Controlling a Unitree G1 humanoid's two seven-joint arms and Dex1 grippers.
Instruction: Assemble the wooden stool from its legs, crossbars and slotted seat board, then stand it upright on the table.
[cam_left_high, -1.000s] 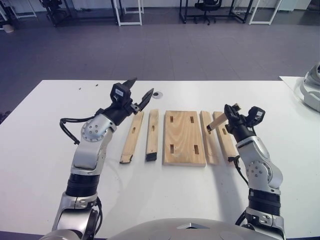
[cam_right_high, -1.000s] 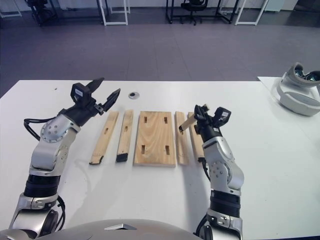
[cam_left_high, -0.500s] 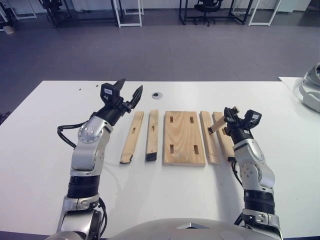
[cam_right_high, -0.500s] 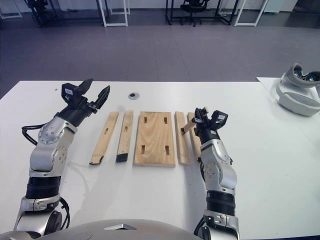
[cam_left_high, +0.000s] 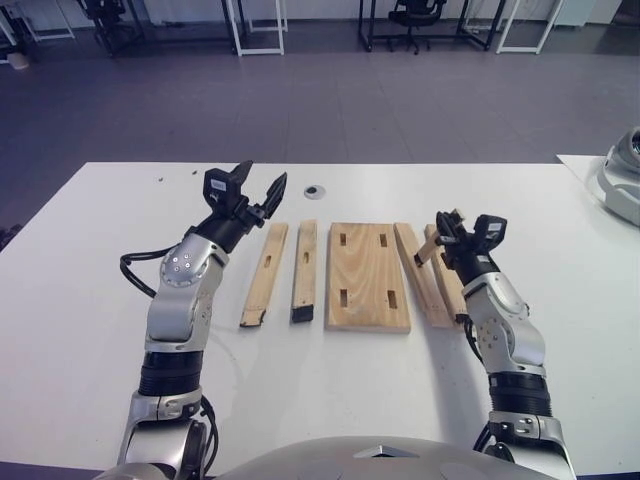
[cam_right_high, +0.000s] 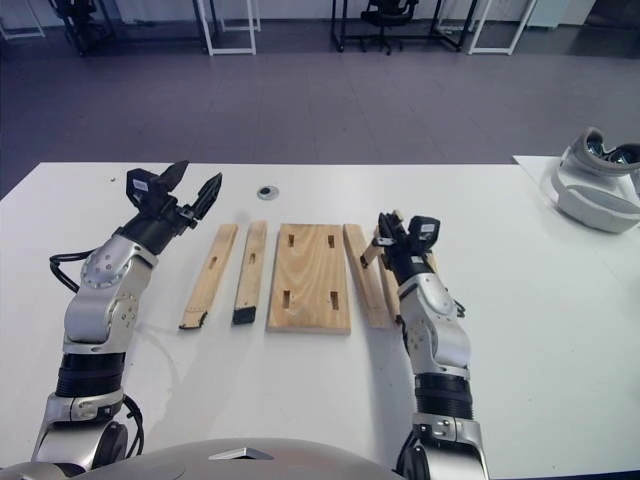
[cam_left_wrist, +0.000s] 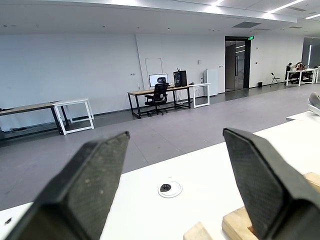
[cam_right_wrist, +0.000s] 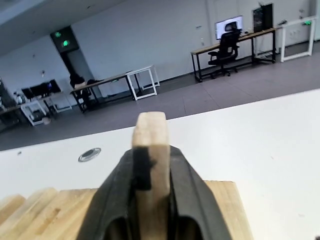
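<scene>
Seat board lies flat mid-desk, long axis running away from the robot, slots up. Two legs lie parallel on its left. Right claw clamps a short crossbar, tilted, low end pointing toward the board. Left claw gapes wide, holding nothing, near the legs' far ends.

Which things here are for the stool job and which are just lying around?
Job: seat board; far-left slat; near-left slat; inner right slat; outer right slat; short piece in right gripper.
Lying about: headset; grommet.
</scene>
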